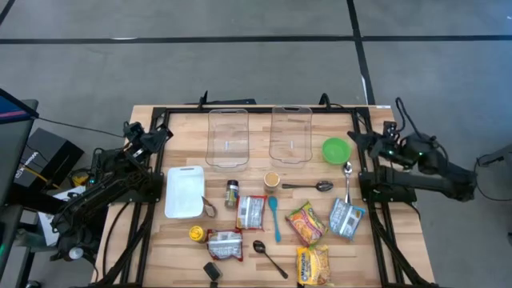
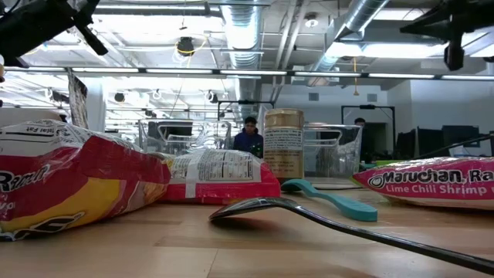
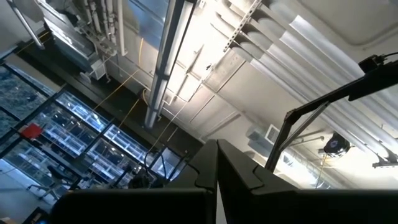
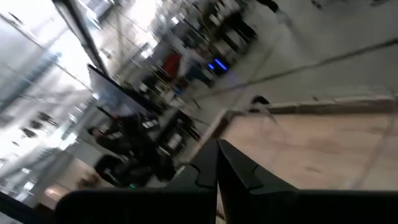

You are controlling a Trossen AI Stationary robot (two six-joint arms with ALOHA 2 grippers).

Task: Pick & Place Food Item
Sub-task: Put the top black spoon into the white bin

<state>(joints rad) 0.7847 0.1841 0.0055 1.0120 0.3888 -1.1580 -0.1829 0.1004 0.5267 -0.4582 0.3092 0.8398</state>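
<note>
Food packets lie flat on the near half of the wooden table (image 1: 160, 256): two red-and-white packs (image 1: 250, 211) (image 1: 226, 244), two yellow-orange noodle packs (image 1: 306, 222) (image 1: 313, 264) and a blue-white pack (image 1: 346, 218). A spice jar (image 1: 231, 193) lies beside them. My left gripper (image 1: 162, 136) is raised over the table's far left corner, shut and empty; its wrist view shows the ceiling and windows past the shut fingers (image 3: 217, 149). My right gripper (image 1: 356, 138) is raised near the far right corner, shut and empty (image 4: 217, 146).
Two clear tubs (image 1: 228, 138) (image 1: 290, 134) stand at the far edge, a green bowl (image 1: 336, 150) to their right. A white tub (image 1: 185, 191), a small cup (image 1: 272, 180), a teal spoon (image 1: 274, 218) and metal spoons (image 1: 308, 186) (image 1: 348, 180) (image 1: 268, 256) lie among the packets.
</note>
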